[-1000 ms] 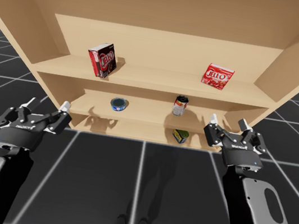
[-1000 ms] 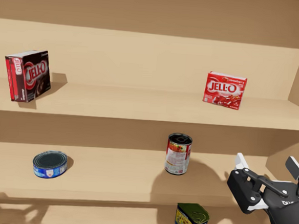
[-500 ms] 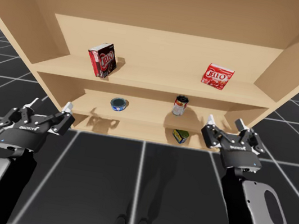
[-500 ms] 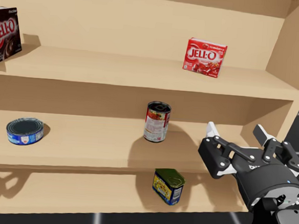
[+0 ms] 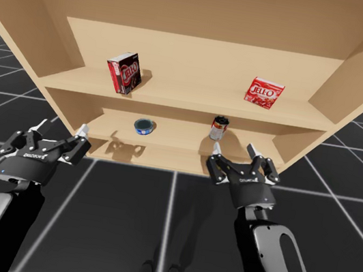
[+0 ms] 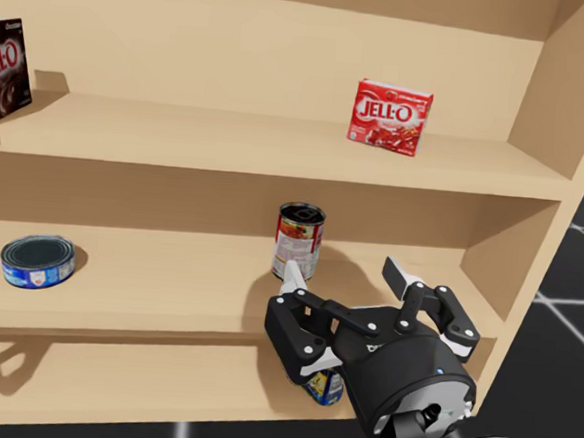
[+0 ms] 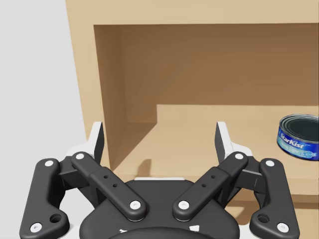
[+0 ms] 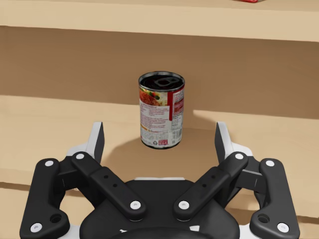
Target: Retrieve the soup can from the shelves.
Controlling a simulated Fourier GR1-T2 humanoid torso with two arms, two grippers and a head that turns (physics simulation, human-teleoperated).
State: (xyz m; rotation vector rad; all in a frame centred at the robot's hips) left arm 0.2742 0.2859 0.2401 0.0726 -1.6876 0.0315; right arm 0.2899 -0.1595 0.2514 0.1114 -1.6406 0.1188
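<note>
1. The right gripper (image 5: 233, 151) has its jaws wide apart and holds nothing. The soup can (image 8: 161, 110) stands ahead of them, about centred on the gap. Neither finger touches it.
2. The soup can is upright on the middle shelf (image 8: 60, 119), lid up, with bare board on both sides of it.
3. I judge the step in hand to be the approach. The right gripper is lined up on the soup can but does not yet reach around it.
4. The next move calls for a straight push forward until one finger stands on each side of the soup can, at about its mid-height. Only then should the jaws close.
5. The fingers must pass above the board the soup can stands on. The can is tall and narrow, so a knock from one fingertip could tip it or roll it back.
6. The left gripper (image 7: 159, 132) also has its jaws apart and empty. It hangs well to the left of the soup can, before the shelf's front edge.
7. A blue tin (image 7: 298, 138) lies on the same board, well to the left of the soup can.
8. A red box (image 6: 389, 117) stands one shelf above the soup can, a little to its right. A dark box (image 5: 124, 72) stands above it, far to the left.
9. A green can (image 6: 325, 387) sits one shelf below the soup can, mostly hidden behind the right gripper in the head view. None of these blocks the reach.
</note>
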